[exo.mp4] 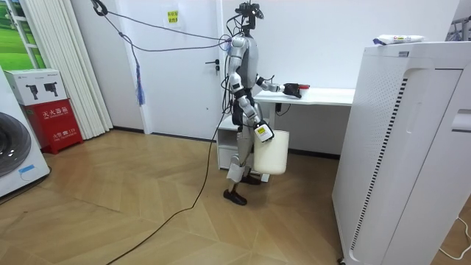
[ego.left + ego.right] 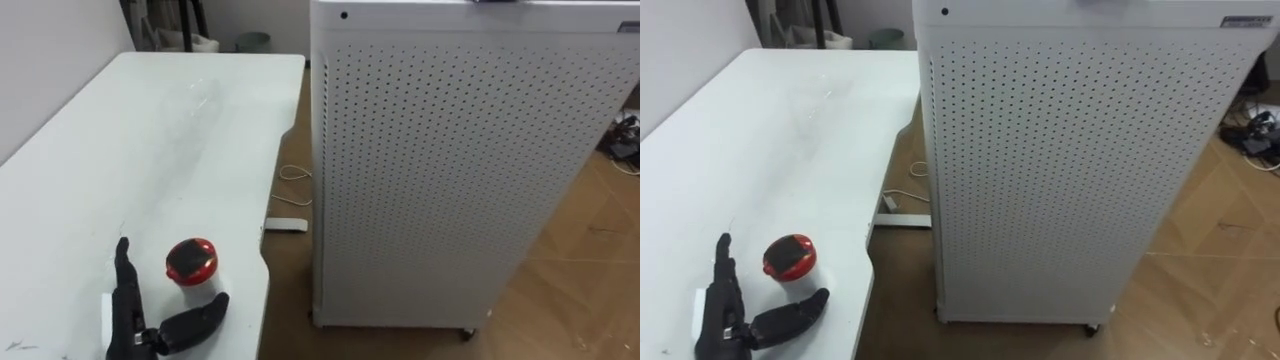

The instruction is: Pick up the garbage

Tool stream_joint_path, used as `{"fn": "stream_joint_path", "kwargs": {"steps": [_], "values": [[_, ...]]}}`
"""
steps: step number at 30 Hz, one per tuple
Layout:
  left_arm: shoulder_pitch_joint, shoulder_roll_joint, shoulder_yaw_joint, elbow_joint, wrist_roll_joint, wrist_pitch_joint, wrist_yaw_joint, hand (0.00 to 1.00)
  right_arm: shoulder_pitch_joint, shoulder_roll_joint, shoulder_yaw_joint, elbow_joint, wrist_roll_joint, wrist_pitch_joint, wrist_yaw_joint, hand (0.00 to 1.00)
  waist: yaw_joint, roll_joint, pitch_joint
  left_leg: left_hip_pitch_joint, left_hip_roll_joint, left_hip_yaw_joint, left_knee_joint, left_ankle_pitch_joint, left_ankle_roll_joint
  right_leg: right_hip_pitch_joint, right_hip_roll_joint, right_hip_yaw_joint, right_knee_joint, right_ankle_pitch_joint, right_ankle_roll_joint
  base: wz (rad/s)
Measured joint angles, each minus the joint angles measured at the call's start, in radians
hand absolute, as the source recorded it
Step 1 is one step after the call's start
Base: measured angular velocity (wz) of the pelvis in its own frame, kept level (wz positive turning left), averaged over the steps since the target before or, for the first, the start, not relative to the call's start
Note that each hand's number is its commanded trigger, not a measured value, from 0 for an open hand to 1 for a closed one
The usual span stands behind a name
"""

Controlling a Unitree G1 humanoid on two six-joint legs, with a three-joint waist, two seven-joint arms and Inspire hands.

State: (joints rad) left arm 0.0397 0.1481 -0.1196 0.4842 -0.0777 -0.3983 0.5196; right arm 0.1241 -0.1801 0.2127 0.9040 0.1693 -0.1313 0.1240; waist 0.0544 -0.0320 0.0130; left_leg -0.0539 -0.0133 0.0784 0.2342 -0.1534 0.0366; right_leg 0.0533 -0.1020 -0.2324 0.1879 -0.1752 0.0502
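Note:
A small round red piece of garbage (image 2: 191, 261) with a dark patch on top lies near the front edge of the white table (image 2: 150, 130). My left hand (image 2: 130, 315) is over the table just before it, open, with fingers straight and thumb spread to the right. The red piece sits a little beyond the gap between them and is not gripped. In the room view I stand at the table's end, with the left hand (image 1: 292, 90) reaching over the tabletop. A white bin (image 1: 269, 152) hangs at my side from my right hand (image 1: 262, 133).
A tall white perforated cabinet (image 2: 450, 170) stands close to the table's right, leaving a narrow strip of wooden floor between. The white foot of the table and a thin cable (image 2: 294, 174) lie on that strip. A wall runs along the table's left.

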Motion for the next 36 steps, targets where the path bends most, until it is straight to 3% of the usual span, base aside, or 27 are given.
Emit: {"fn": "stream_joint_path", "kwargs": {"steps": [20, 21, 22, 23, 24, 32, 36], "values": [[-0.001, -0.001, -0.002, -0.001, -0.037, 0.001, 0.049, 0.00, 0.003, 0.018, 0.001, -0.001, 0.000, 0.002, 0.010, 1.00, -0.037, -0.001, -0.0007, 0.012, 0.000, 0.002, -0.009, 0.000, -0.001, 0.005, 0.000, 0.004, 0.000, 0.000, 0.000, -0.01], [-0.001, -0.001, -0.002, -0.002, -0.037, 0.001, 0.058, 0.08, 0.003, 0.018, 0.001, -0.001, 0.000, 0.002, 0.010, 1.00, -0.042, -0.001, -0.0008, 0.012, 0.000, 0.002, -0.010, 0.000, -0.001, 0.004, 0.000, 0.004, 0.000, 0.000, 0.000, 0.00], [-0.001, -0.001, -0.002, -0.002, -0.037, 0.002, 0.061, 0.51, 0.003, 0.019, 0.001, -0.001, 0.000, 0.002, 0.010, 1.00, -0.045, -0.001, -0.0008, 0.012, 0.000, 0.002, -0.010, 0.000, -0.001, 0.003, 0.000, 0.005, 0.001, 0.000, 0.000, 0.00], [-0.005, -0.001, -0.002, -0.002, -0.037, 0.005, 0.067, 0.88, 0.003, 0.019, 0.001, -0.001, 0.000, 0.002, 0.010, 1.00, -0.048, -0.001, -0.0008, 0.012, 0.000, 0.003, -0.010, 0.000, -0.001, 0.003, 0.000, 0.007, 0.001, 0.000, 0.000, 0.00], [-0.012, -0.001, -0.002, -0.002, -0.038, 0.010, 0.069, 1.00, 0.003, 0.019, 0.001, -0.001, 0.000, 0.002, 0.010, 1.00, -0.050, -0.001, -0.0008, 0.012, 0.000, 0.005, -0.011, 0.000, -0.001, 0.001, 0.000, 0.009, 0.001, 0.000, 0.000, -0.04], [-0.087, -0.016, -0.023, -0.002, -0.038, 0.030, 0.065, 1.00, 0.003, 0.020, 0.001, -0.001, -0.022, 0.015, 0.009, 1.00, -0.053, -0.001, -0.0007, 0.012, 0.001, 0.010, -0.013, 0.000, -0.001, -0.002, 0.000, 0.012, 0.001, 0.000, 0.000, -0.02], [-0.092, -0.018, -0.037, -0.002, -0.041, 0.030, 0.059, 1.00, 0.003, 0.020, 0.001, -0.001, -0.021, 0.020, 0.006, 1.00, -0.058, -0.001, -0.0009, 0.012, 0.001, 0.013, -0.014, 0.000, -0.001, -0.003, 0.000, 0.013, 0.001, 0.000, 0.000, 0.00]]}}
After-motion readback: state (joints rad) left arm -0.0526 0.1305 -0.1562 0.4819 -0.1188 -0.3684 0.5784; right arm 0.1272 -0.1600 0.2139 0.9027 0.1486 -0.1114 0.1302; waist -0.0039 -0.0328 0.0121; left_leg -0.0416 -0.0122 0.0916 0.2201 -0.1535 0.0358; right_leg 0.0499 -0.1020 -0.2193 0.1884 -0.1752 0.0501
